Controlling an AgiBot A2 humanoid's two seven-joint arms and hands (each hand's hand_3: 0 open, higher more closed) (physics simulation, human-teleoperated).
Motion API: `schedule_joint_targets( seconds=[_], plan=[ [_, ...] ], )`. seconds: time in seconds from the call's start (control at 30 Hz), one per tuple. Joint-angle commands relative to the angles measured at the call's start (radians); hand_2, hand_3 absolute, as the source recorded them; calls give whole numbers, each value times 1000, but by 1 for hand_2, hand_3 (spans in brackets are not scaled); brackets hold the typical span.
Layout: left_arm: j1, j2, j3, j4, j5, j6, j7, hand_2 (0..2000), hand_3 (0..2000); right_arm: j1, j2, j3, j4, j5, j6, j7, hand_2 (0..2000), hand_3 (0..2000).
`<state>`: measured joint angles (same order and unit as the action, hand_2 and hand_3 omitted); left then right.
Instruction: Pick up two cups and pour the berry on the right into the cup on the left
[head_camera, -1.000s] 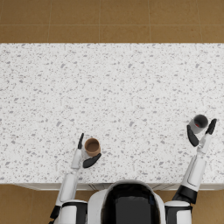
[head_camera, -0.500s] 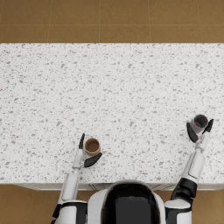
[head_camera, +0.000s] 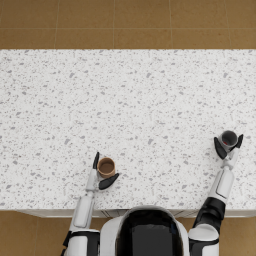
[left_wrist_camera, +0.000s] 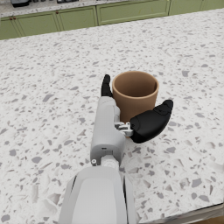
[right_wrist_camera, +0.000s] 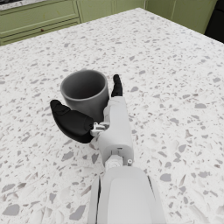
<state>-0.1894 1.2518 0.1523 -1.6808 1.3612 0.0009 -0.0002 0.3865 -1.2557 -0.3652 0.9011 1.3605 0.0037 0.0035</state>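
A brown cup (head_camera: 106, 166) stands upright on the speckled counter (head_camera: 130, 100) at the front left. My left hand (head_camera: 98, 176) cradles it with fingers on one side and thumb on the other, spread apart; in the left wrist view the thumb of the left hand (left_wrist_camera: 148, 123) lies close against the brown cup (left_wrist_camera: 134, 92). A grey cup (head_camera: 228, 139) stands at the right. My right hand (head_camera: 228, 152) flanks it the same way, as the right hand (right_wrist_camera: 78, 122) does beside the grey cup (right_wrist_camera: 85, 92) in the right wrist view. No berry shows inside either cup.
The counter's front edge (head_camera: 130, 212) runs just behind both forearms, with brown floor beyond the far edge. Green cabinets (left_wrist_camera: 87, 17) line the background in the wrist views.
Both hands have edged slightly inward around their cups. The cups have not moved on the counter.
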Motion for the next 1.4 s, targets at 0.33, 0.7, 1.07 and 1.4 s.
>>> schedule_joint_targets(
  seconds=[0.33,0.7,1.07,1.4],
  plan=[
    [116,90,59,-107,0,-29,-4,2000,1280,-131,-40,137,547,0,31,2,2000,1280],
    [338,224,133,11,0,-31,-4,2000,1280,-160,-64,220,766,0,68,1,2000,1280],
    [426,289,218,83,93,-34,-3,2000,1280,-135,-80,328,888,126,72,-1,2000,1280],
    [628,55,569,121,366,-41,-3,2000,1280,-100,-97,374,976,444,85,0,2000,1280]
  ],
)
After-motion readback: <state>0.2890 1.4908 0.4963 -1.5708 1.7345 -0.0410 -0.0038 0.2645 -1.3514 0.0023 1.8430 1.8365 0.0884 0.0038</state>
